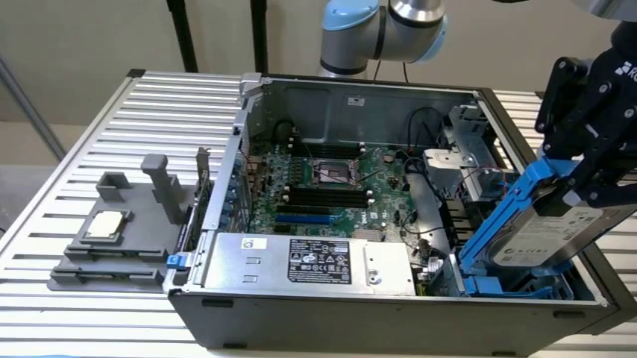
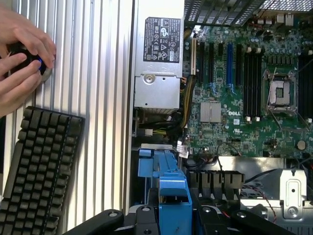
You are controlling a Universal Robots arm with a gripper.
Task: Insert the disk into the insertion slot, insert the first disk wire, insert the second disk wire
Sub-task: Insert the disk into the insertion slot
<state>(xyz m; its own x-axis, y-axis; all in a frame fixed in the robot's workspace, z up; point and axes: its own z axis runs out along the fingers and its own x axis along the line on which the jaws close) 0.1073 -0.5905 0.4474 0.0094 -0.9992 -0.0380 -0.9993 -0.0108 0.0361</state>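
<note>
worktop (image 1: 89, 149): ribbed aluminium slats, with the whole open PC sitting on it
grey fixture (image 1: 119, 250): way over on the exterior view's left, well apart from the action, with a CPU chip (image 1: 106, 226) lying flat on it
computer case (image 1: 398, 313): side panel off, so you can see straight into it
power supply (image 1: 298, 261): the silver box with the black label, along the near edge of the case
motherboard (image 1: 329, 186): middle of the case, empty CPU socket, black RAM slots beside it
the insertion slot (image 1: 503, 287): grey cage with blue rails in the near corner of the case, on the exterior view's right
the disk (image 1: 557, 231): up in the air and tilted, clipped in its blue frame (image 1: 508, 216); the low end dips to the mouth of the slot, most of it sticks out above the case. Whether it touches the rails, honestly can't tell
fingers (image 1: 600, 186): partly closed and clamped on the upper end of the disk, carrying it
wrist view: the blue frame (image 2: 171, 196) sits right between the black fingers (image 2: 215, 218), with the slot's black bays just past it
side note: a person's hands (image 2: 22, 58) are on the slats near a black keyboard (image 2: 39, 171)
</note>
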